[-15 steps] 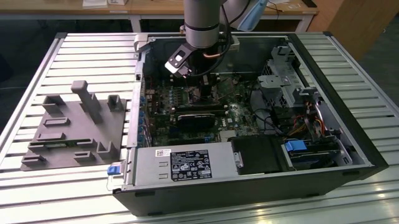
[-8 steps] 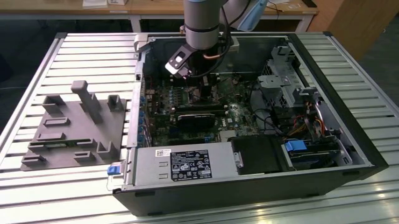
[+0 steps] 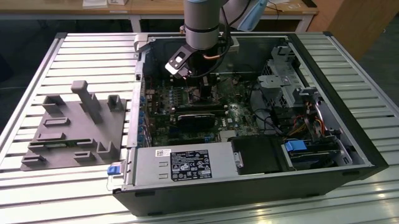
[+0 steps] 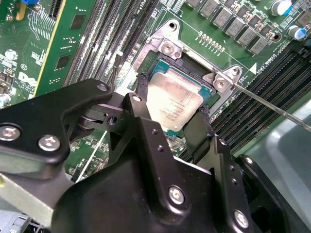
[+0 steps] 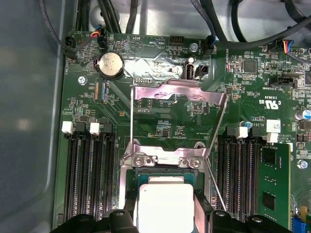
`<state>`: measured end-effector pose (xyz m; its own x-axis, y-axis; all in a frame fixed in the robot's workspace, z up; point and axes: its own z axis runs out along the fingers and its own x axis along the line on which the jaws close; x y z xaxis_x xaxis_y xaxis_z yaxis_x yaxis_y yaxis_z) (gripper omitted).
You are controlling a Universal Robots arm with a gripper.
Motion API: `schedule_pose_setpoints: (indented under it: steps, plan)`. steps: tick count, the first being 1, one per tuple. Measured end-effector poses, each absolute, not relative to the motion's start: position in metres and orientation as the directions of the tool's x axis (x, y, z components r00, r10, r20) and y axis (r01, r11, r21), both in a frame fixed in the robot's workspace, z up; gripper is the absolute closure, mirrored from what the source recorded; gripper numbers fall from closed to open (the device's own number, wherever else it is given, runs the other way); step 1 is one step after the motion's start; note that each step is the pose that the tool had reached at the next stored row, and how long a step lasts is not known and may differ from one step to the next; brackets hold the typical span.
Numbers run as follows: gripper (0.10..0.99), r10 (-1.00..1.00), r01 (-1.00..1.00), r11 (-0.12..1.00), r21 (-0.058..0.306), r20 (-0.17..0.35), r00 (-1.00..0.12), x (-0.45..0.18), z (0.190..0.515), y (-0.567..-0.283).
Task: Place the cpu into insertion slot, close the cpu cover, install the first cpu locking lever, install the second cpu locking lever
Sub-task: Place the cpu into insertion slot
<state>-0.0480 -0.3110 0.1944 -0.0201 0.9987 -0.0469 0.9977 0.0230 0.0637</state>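
In the second wrist view the gripper [image 4: 173, 108] is clenched on the cpu [image 4: 171, 94], one finger against each of two opposite edges. The cpu sits over the insertion slot [image 5: 163, 168], which lies well in from the edges of the green circuit board [image 5: 160, 130], between two banks of long black slots; whether it is fully seated cannot be told. The cpu cover [image 5: 180, 90] stands raised and open. Both locking levers, the one [image 5: 132, 121] and the other [image 5: 216, 183], project free and unlatched. Judged progress: placement under way; cover closure and both lever steps not yet done.
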Motion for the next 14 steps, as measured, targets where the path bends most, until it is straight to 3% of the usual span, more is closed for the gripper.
schedule_pose_setpoints:
  steps: [3,4,14]
  plan:
    - [0.537,0.999,0.998,0.023,0.064,-0.047,-0.020,-0.0480,0.1943,-0.3110]
    - [0.475,0.999,0.998,0.023,0.064,-0.047,-0.020,-0.0480,0.1943,-0.3110]
    - [0.475,0.999,0.998,0.023,0.064,-0.047,-0.020,-0.0480,0.2015,-0.3110]
